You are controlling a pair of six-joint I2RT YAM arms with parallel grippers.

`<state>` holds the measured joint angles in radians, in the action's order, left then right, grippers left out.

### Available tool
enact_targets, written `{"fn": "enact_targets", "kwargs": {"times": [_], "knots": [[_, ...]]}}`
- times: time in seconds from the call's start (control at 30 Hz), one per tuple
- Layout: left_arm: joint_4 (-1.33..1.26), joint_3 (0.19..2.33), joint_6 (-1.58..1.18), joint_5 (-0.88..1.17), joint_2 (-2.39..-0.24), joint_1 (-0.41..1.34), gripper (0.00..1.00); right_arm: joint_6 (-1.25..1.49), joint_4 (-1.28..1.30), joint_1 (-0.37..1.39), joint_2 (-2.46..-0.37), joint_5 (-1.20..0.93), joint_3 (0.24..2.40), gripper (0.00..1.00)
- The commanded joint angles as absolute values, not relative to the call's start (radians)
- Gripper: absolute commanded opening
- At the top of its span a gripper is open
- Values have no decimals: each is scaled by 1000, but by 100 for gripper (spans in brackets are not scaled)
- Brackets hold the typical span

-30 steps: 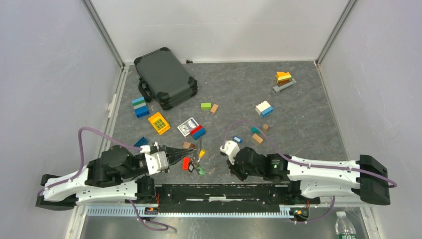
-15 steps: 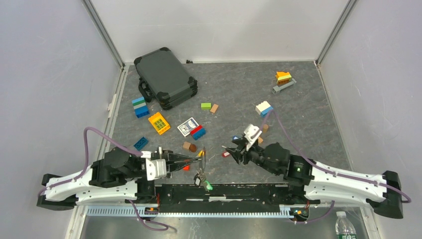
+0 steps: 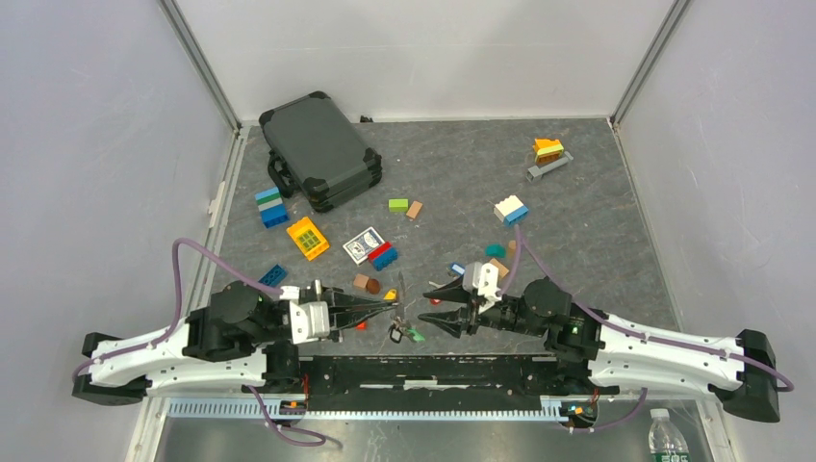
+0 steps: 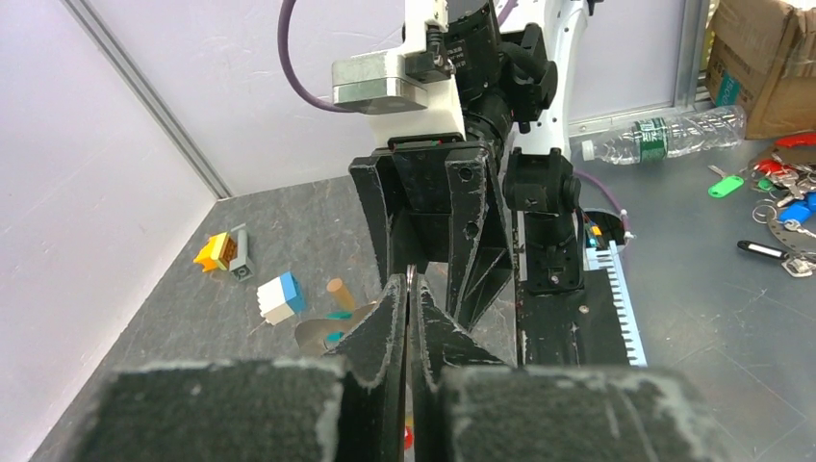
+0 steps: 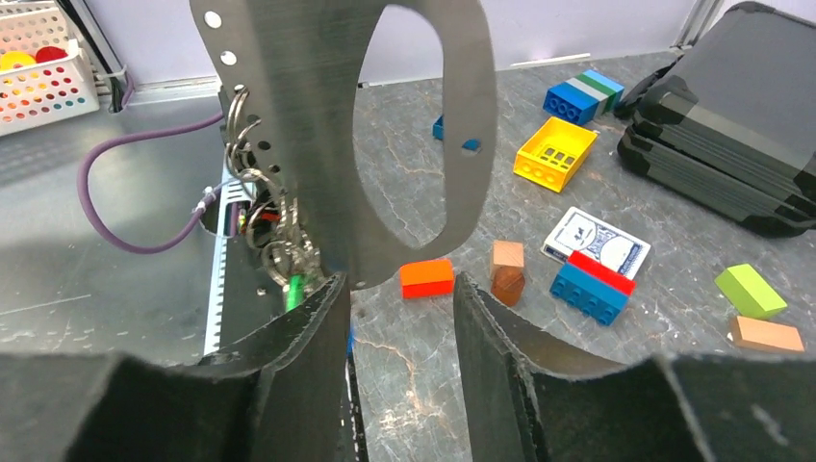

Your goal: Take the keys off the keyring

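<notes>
Your left gripper (image 4: pixel 411 289) is pressed together on the keyring (image 5: pixel 298 115), pinching the thin metal flat between its pads. It holds it upright well above the tabletop (image 3: pixel 577 221), down at the 6 o'clock edge between the two arms. Your right gripper (image 5: pixel 399 279) is spread, with the bottom end of the loop sitting just beyond its fingertips and nothing clamped.

From the right wrist view the keyring looks like a stiff flat metal band, so I wouldn't expect it to flex or give. It's probably light, and slick on those smooth faces, so a tug could make it pivot in the left pinch.

The keys (image 5: pixel 274 241) are bunched at about 8 o'clock on the loop. They hang off little wire rings (image 5: pixel 252 183) threaded through holes along its edge. They dangle loose, so I'd guess they swing and tangle the moment you nudge them. Only a green bit shows clearly in that clump; I can't tell how many keys are there.

Grabbing the bare band at 6 o'clock gets you nowhere. I'd shift toward 8 o'clock and take one key by its plastic head, which should be grippier than the blade. Those wire rings are likely springy and tight, so pull steady, not hard.
</notes>
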<state>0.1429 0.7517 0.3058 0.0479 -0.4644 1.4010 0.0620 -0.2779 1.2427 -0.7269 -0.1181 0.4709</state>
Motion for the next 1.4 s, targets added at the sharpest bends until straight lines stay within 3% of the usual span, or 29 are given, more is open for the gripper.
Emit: {"fn": "enact_targets", "kwargs": {"times": [0.0,0.13,0.27,0.43,0.57,1.37], "knots": [[106,801,323,104,-467,1405,2,13,-352,1244,-706,-137,477,50],[169,836,346,205,-468,1404,2,-42,-385,1244,-672,-161,470,57],[220,868,367,329,-479,1405,2,-77,-401,1244,-679,-296,489,74],[280,910,387,458,-507,1405,2,-95,-367,1244,-742,-516,557,86],[333,938,399,542,-541,1405,2,-94,-359,1244,-770,-558,586,96],[420,1003,455,693,-679,1405,2,-12,-497,1244,-980,-817,657,98]]}}
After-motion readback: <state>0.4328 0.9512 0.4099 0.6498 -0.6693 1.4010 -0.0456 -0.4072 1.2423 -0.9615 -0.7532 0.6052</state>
